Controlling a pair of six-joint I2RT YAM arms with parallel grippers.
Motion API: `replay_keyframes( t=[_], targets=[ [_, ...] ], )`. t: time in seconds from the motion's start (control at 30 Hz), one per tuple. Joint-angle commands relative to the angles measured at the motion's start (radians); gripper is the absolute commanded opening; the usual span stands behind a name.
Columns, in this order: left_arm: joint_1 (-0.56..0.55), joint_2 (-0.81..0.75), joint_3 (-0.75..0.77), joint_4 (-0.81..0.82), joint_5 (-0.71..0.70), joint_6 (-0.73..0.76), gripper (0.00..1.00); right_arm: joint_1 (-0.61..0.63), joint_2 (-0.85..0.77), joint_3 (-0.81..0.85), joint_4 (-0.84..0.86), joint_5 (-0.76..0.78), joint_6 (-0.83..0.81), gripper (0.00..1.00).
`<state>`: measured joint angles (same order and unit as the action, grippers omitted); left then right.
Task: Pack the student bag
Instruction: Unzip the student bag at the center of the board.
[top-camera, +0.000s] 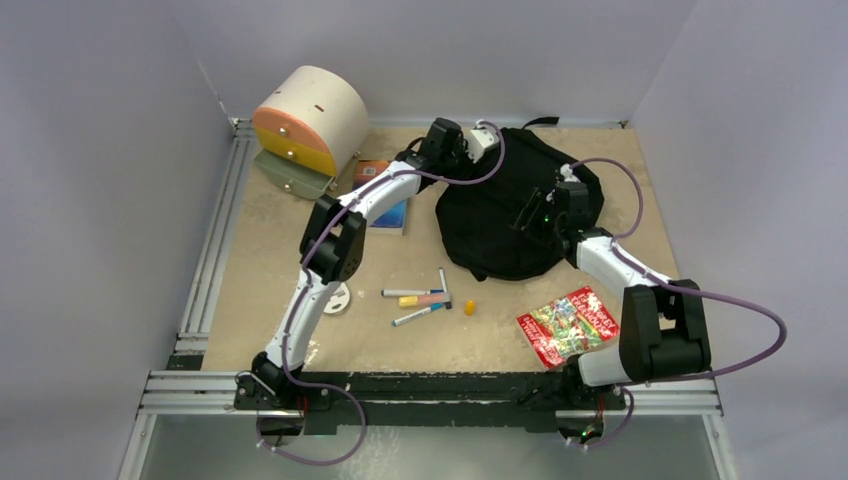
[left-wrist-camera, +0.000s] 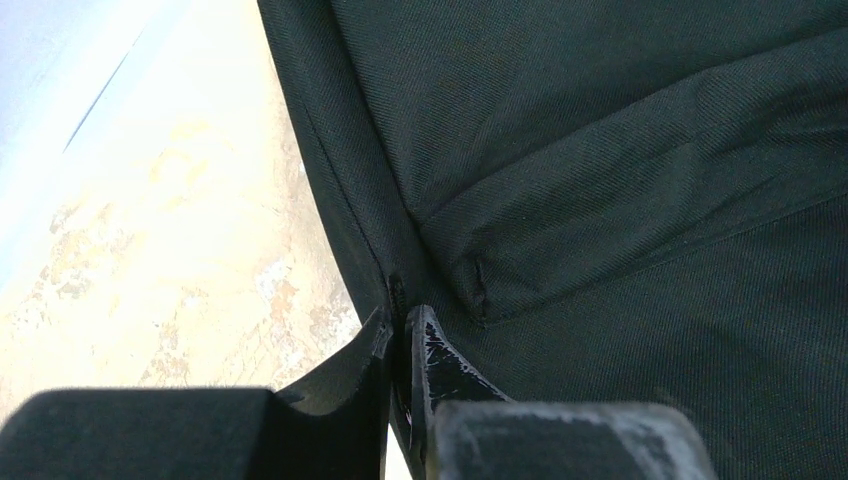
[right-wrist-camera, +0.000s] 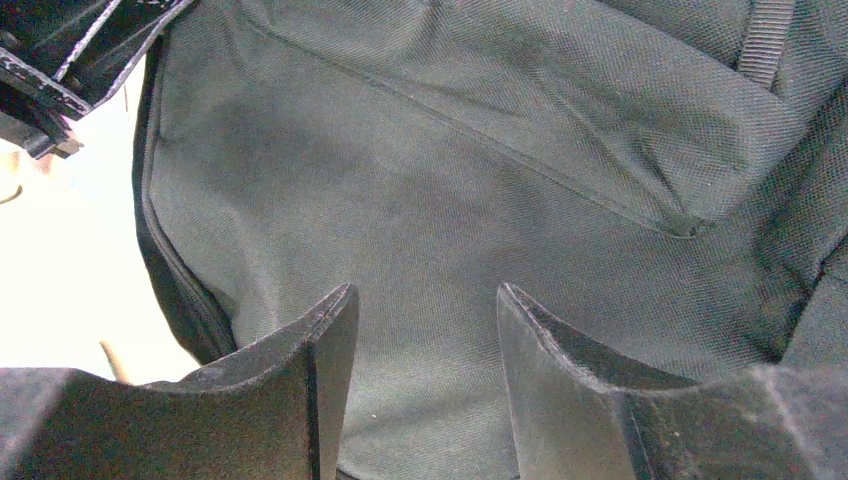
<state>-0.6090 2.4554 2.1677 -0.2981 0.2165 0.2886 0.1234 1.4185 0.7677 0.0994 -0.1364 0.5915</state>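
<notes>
The left gripper (left-wrist-camera: 400, 322) pinched the probably soft, floppy student bag (left-wrist-camera: 620, 150) at its edge, while the right gripper (right-wrist-camera: 425, 292) stood spread.

Both wrist views cut the student bag (left-wrist-camera: 620, 150) off at their edges. Left of the bag, the left arm (top-camera: 375, 195) hid part of a book (top-camera: 395, 217), and print on the red packet (top-camera: 567, 324) was too small to read.

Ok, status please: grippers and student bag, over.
Left gripper jaws shut on student bag edge. Right gripper jaws open over the bag. Markers, red packet on table, not blocking.
</notes>
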Motion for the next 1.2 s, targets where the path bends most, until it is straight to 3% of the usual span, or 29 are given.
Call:
replay_keyframes(
  t=[0.0, 0.23, 0.6, 0.9, 1.17],
  targets=[
    [0.001, -0.085, -0.008, 0.044, 0.019, -0.017, 0.07, 0.0, -0.001, 0.017, 0.032, -0.023, 0.006, 0.55],
    [0.0, -0.085, -0.007, 0.048, 0.02, -0.019, 0.16, 0.001, -0.004, 0.012, 0.031, -0.02, 0.006, 0.55],
    [0.001, -0.091, -0.005, 0.047, 0.022, -0.018, 0.15, 0.0, -0.01, 0.007, 0.03, -0.02, 0.006, 0.55],
    [0.002, -0.097, -0.008, 0.047, 0.024, -0.017, 0.0, 0.0, -0.009, 0.007, 0.03, -0.022, 0.006, 0.55],
    [0.003, -0.139, -0.073, 0.087, 0.049, -0.069, 0.0, 0.001, -0.005, -0.001, 0.043, -0.026, 0.012, 0.55]
  ],
)
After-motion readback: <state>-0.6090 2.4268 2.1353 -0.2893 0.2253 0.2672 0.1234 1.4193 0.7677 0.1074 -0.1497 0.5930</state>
